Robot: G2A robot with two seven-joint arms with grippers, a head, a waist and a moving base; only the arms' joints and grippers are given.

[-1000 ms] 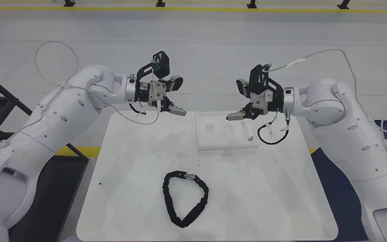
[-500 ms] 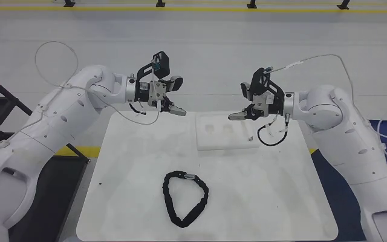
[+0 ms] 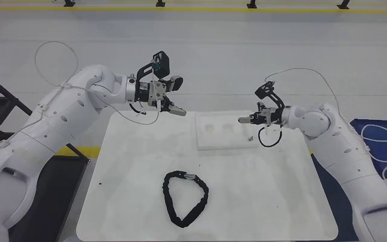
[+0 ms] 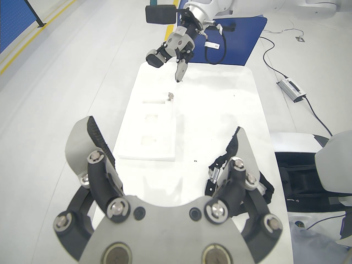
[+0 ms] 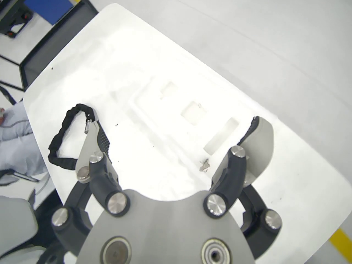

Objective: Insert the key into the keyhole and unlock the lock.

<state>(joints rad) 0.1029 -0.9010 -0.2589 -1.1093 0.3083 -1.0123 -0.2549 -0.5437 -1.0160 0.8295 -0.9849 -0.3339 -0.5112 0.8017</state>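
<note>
A white rectangular foam tray (image 3: 211,143) is set on the far part of the white rounded table (image 3: 272,199), slightly right of centre. A small metal key (image 3: 248,138) is laid on the tray's right end, just beside a recess. A black sleeved chain lock (image 3: 184,198) is laid in a loop nearer the robot, well apart from the tray. The left gripper (image 3: 179,97) is held above the table's far edge, left of the tray; the right gripper (image 3: 247,120) is held above the tray's right end, near the key.

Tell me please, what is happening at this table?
Nothing is held yet. The right hand hovers open near the end of the white foam block where the small key lies. The left hand hangs open over the far edge of the table. The black chain lock lies untouched near the front.
</note>
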